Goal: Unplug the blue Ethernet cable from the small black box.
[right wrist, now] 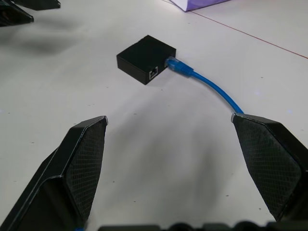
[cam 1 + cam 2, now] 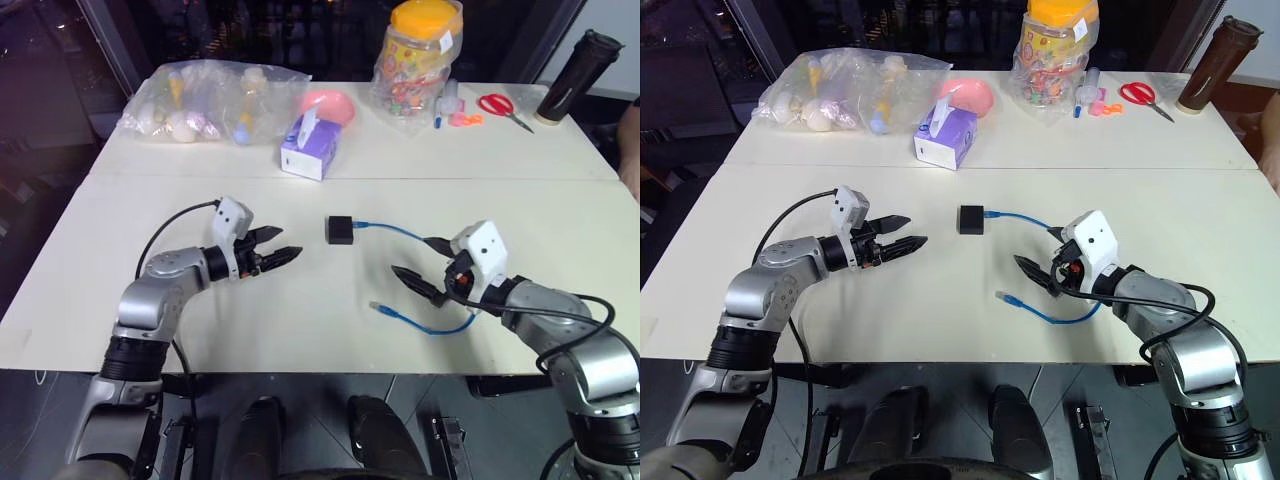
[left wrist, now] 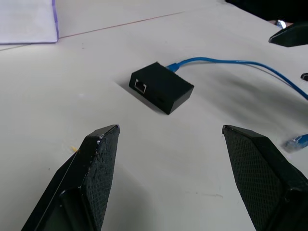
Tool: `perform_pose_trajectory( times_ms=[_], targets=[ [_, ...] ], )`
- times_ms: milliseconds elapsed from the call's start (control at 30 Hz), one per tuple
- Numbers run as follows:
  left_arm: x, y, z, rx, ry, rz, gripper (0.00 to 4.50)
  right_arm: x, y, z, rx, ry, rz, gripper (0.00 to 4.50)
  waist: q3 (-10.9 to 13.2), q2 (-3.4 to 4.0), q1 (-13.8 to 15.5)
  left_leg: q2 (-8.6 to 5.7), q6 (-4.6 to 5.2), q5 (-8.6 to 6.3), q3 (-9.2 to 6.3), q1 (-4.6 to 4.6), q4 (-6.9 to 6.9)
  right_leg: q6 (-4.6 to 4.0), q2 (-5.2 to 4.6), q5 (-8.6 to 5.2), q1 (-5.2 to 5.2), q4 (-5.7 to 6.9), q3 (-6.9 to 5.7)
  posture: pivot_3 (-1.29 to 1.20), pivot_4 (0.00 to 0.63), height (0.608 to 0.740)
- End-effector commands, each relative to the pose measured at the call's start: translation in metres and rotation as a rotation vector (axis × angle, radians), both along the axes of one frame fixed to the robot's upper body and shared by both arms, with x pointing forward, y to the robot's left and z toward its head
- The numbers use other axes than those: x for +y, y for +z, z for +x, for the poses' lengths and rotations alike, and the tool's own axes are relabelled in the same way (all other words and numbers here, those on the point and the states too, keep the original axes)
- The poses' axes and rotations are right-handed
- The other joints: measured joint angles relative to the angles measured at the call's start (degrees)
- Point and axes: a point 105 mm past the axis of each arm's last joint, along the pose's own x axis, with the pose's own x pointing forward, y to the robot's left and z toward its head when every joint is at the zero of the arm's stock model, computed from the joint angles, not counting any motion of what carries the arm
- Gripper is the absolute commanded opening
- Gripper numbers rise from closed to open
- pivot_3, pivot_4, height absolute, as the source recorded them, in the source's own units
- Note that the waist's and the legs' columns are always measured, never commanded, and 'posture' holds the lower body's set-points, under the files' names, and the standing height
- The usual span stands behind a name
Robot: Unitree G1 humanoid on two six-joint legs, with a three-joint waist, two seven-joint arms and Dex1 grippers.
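The small black box (image 2: 339, 230) sits mid-surface, the blue Ethernet cable (image 2: 392, 230) apparently plugged in (free end near the front edge). The left hand (image 2: 282, 246) and right hand (image 2: 422, 266) flank it, both wide and empty.

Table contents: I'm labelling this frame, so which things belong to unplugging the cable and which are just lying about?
Job:
blue Ethernet cable, plugged in
small black box
left gripper, open
right gripper, open

Lying about:
tissue box
scissors
candy jar
plastic bag
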Motion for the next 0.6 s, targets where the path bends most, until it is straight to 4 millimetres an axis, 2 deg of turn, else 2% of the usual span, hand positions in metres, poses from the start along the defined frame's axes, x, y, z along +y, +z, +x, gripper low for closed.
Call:
perform_pose_trajectory(
  times_ms=[33, 100, 233, 400, 500, 600],
  targets=[
    [-0.003, 0.015, 0.004, -0.029, -0.056, 0.016, 3.56, 0.005, 0.008, 0.008, -0.046, 0.034, -0.002, 4.34, 0.0, 0.0, 0.0, 0.0, 0.0, 0.0, 0.0, 0.0, 0.0, 0.0, 0.0, 0.0, 0.0, 0.0, 0.0, 0.0, 0.15, 0.739],
    [-0.004, 0.015, 0.002, -0.035, -0.131, 0.074, 3.56, 0.006, 0.01, 0.018, -0.052, 0.052, -0.008, 4.34, 0.0, 0.0, -0.2, 0.0, 0.0, 0.0, 0.02, 0.0, 0.03, -0.01, 0.0, 0.01, 0.0, 0.0, 0.0, 0.0, 0.15, 0.739],
    [0.003, 0.029, 0.014, -0.054, -0.153, 0.097, 3.56, 0.014, 0.008, 0.046, -0.039, 0.144, -0.024, 4.34, 0.0, 0.0, -0.5, 0.01, 0.0, 0.0, 0.06, 0.05, 0.02, -0.04, 0.02, 0.03, 0.0, 0.01, 0.01, 0.0, 0.15, 0.739],
    [0.005, 0.035, 0.018, -0.068, -0.178, 0.12, 3.56, 0.028, 0.0, 0.09, -0.025, 0.225, -0.085, 4.34, 0.0, 0.0, -1.4, 0.0, 0.0, 0.0, 0.05, -0.02, -0.04, 0.04, 0.02, 0.07, -0.05, 0.0, 0.0, 0.0, 0.15, 0.739],
    [0.004, 0.037, 0.019, -0.076, -0.169, 0.113, 3.56, 0.034, -0.008, 0.11, 0.004, 0.263, -0.141, 4.34, 0.0, 0.0, -1.6, 0.0, 0.0, 0.0, 0.03, -0.05, -0.08, 0.26, 0.01, 0.16, -0.09, 0.01, -0.01, 0.0, 0.15, 0.739],
    [0.006, 0.034, 0.015, -0.088, -0.134, 0.107, 3.56, 0.039, -0.027, 0.122, 0.102, 0.312, -0.218, 4.34, 0.0, 0.01, -1.8, 0.0, 0.0, 0.0, 0.02, -0.06, -0.13, 0.26, 0.01, 0.17, -0.15, 0.06, -0.02, 0.0, 0.15, 0.739]
  ],
)
